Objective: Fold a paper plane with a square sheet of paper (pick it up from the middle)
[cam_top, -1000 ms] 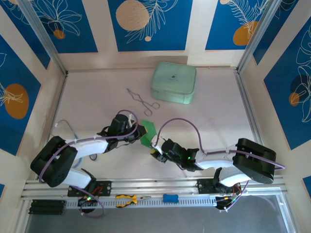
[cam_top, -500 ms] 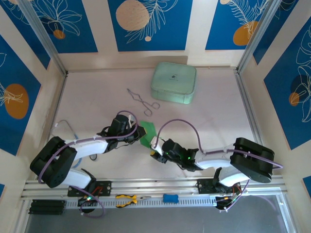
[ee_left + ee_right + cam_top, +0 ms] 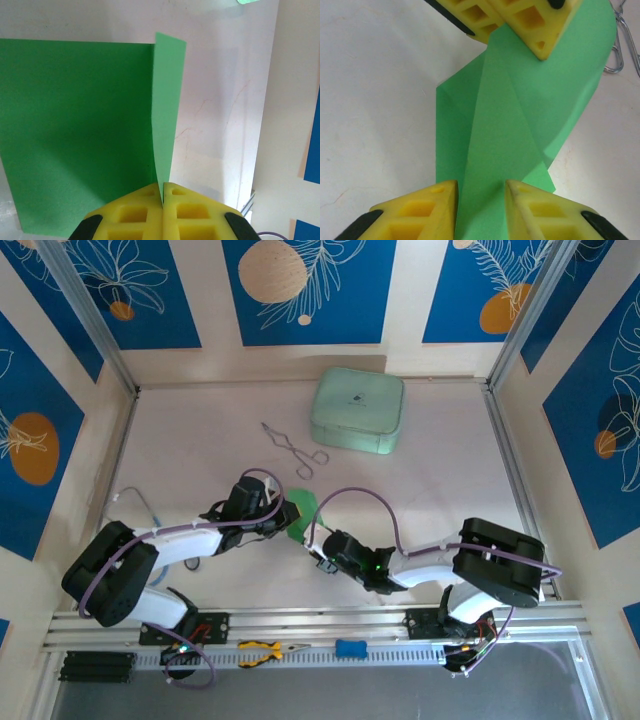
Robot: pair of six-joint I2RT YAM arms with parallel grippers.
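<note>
Two hands converge: left hand (image 3: 163, 190) clamps green paper (image 3: 75, 125); right hand (image 3: 481, 189) slides in, jaws narrowing yet apart, pre-crease.

top: overhead from behind, looking down, far; wrists: low, close-up; both wrists share: green paper (image 3: 505, 115)

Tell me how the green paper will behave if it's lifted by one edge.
Probably floppy: the paper is a thin sheet, and the flap pinched in the left end effector curves. Likely light, so it may slide on the smooth table when pushed. Creases should hold some shape.
</note>
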